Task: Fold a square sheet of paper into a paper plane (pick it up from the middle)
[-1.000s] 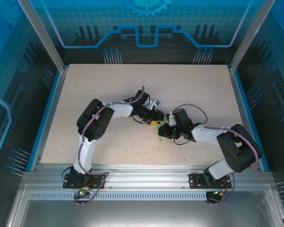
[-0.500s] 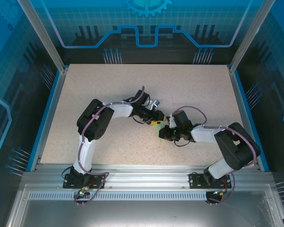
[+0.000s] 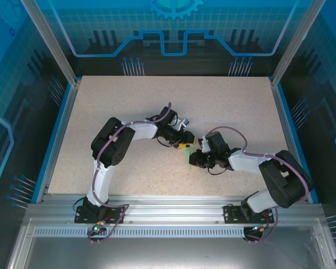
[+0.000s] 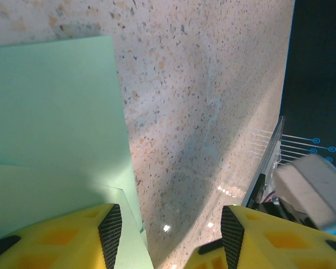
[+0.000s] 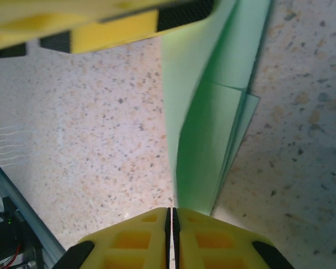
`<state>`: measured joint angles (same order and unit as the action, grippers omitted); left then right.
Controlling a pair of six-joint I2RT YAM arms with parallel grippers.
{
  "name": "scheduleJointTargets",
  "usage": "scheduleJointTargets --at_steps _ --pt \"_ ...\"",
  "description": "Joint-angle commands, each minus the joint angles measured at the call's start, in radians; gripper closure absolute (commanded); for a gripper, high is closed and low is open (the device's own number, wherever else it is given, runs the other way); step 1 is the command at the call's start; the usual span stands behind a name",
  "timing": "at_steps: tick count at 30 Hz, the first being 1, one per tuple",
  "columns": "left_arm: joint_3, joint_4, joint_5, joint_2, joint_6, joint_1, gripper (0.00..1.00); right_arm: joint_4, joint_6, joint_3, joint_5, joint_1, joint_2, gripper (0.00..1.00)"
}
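worktop (image 3: 129,112): speckled beige; both arms meet just right of its centre.
right tool (image 5: 172,216): pads pressed together, nipping the near end of the sheet where its layers converge. Reads as a thin-edge pinch.
left tool (image 4: 171,232): jaws apart, bare worktop in the gap, nothing gripped. One finger (image 4: 109,230) sits on the paper, the other is off on the worktop. In the right wrist view that tool hangs over the far end of the sheet.
sheet of paper (image 5: 213,84): pale mint green, partly folded, several layers visible. One panel lies flat under the left finger; the pinched part stands up on edge. Seen from the top as a green sliver (image 3: 189,163) between the two tools.
step (my read): mid-fold, one tool pinning, the other lifting a flap.
risk 1: pinch is on an edge only, so any pull could slip or tear it.
risk 2: single-finger pin is weak; the sheet may pivot and the crease run crooked.
risk 3: the tools sit close together, so a swing could bump them.
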<state>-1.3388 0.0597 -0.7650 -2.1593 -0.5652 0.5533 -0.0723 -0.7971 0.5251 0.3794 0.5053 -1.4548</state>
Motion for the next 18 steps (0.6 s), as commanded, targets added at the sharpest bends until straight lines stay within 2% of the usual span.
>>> scheduleJointTargets --at_steps 1,11,18 --pt "-0.018 0.046 -0.014 -0.032 0.032 0.0 0.46 0.039 -0.012 0.009 0.025 0.006 0.038 0.85" --pt "-0.015 0.049 -0.017 -0.031 0.035 0.001 0.46 -0.064 -0.05 0.019 0.086 0.009 -0.022 0.85" --pt "-0.016 0.049 -0.02 -0.032 0.036 0.0 0.46 -0.07 -0.059 0.016 0.091 0.012 -0.055 0.84"
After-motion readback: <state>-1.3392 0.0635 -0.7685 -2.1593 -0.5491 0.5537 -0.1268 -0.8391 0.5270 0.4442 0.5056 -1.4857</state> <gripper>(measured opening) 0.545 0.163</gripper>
